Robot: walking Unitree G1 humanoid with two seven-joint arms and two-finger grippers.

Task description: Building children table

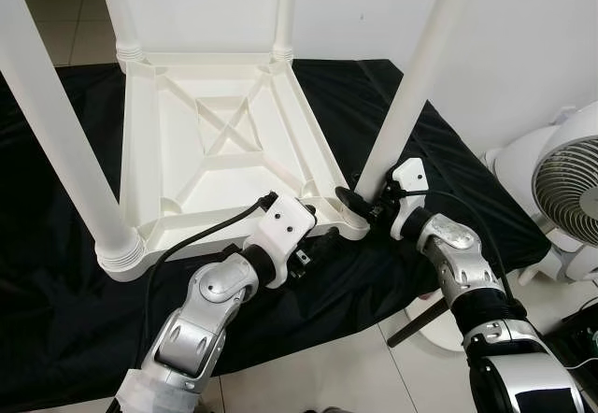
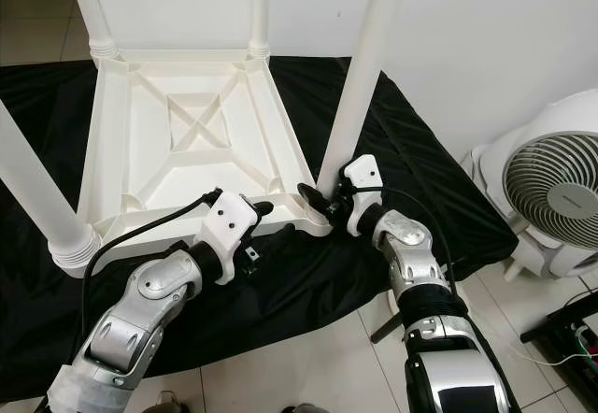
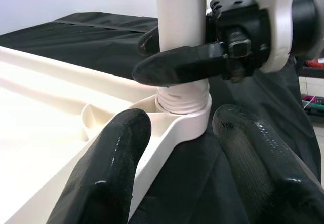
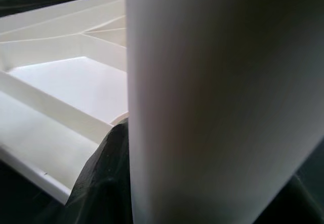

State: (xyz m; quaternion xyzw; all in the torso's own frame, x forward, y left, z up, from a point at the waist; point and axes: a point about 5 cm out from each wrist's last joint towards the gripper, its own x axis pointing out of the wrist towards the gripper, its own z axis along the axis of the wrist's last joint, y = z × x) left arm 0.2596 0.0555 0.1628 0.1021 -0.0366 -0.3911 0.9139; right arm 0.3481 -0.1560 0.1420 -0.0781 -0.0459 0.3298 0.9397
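A white plastic children's table point(image 1: 140, 151) lies upside down on a black cloth, its four legs pointing up. My right gripper point(image 1: 360, 200) is shut on the near right leg point(image 1: 411, 86) just above its threaded socket point(image 3: 182, 102); one of its fingers point(image 3: 177, 64) wraps the leg. That leg point(image 4: 212, 102) stands right in front of the right wrist camera. My left gripper point(image 1: 313, 245) is open at the table's near rim by that same corner. One finger point(image 3: 111, 163) lies over the rim and the other rests on the cloth side.
The black cloth point(image 1: 56, 273) covers a work table under the table. A white fan point(image 1: 561, 189) stands at the right, close to my right arm. Pale tiles point(image 1: 346, 376) run along the near side, and a white wall rises behind the table.
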